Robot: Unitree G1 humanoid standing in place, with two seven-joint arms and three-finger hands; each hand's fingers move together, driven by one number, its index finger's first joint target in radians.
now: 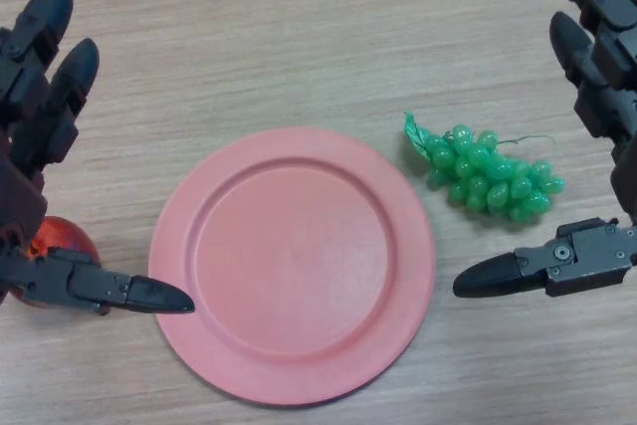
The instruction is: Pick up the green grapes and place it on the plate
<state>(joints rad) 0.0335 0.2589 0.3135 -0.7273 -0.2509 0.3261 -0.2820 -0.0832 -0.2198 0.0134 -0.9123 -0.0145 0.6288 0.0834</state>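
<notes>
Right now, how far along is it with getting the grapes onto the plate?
Nothing looks done yet: the green grapes lie on the table, apart from the pink plate, which holds nothing. Nothing is in hand either. The right robot hand is open beside the grapes, and the left robot hand is open by the plate's left side. Grasping, lifting and placing remain.

There is just one view, from the robot's head. It looks almost straight down at the wooden table [299, 37] from close up. The left arm comes in at the left edge, the right arm at the right.
</notes>
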